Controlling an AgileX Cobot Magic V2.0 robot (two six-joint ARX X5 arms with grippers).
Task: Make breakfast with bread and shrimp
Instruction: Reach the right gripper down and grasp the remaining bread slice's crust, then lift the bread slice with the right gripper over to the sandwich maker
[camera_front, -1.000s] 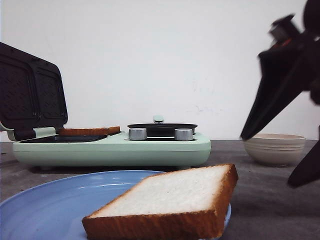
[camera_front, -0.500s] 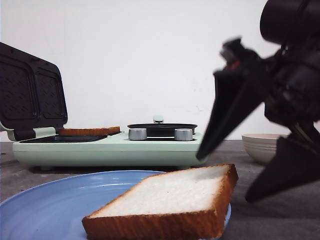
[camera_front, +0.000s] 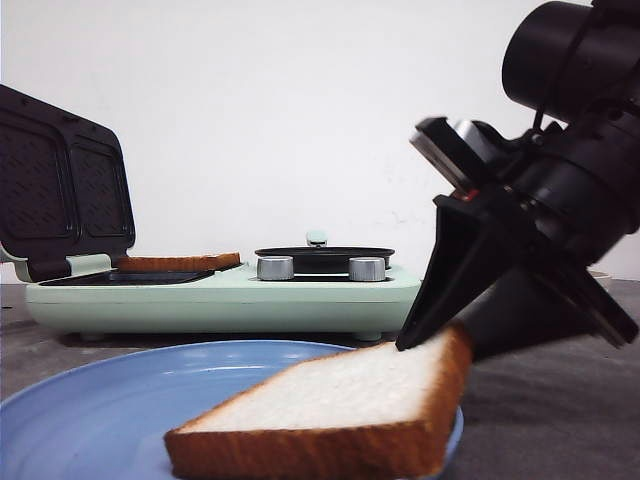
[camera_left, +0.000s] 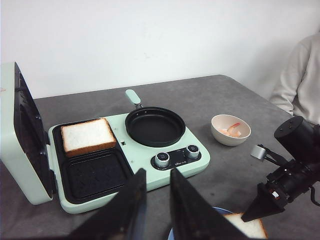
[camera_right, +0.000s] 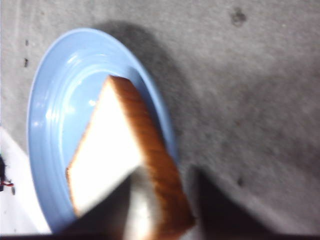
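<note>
Right tool (camera_front: 455, 345), fingers closed, pinches right crust of bread slice (camera_front: 335, 400) on blue plate (camera_front: 90, 410), near edge of counter (camera_left: 225, 95). Left tool (camera_left: 156, 200) unclenched, w/ nothing in it.

light: bright, even | shadows: soft, under plate (camera_right: 45, 100) | blur: right wrist view smeared; front view sharp

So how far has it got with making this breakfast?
One bread slice already lies in the sandwich maker. The right claw is closed on a corner of the second slice on the blue plate. The shrimp sit untouched in their bowl.
</note>
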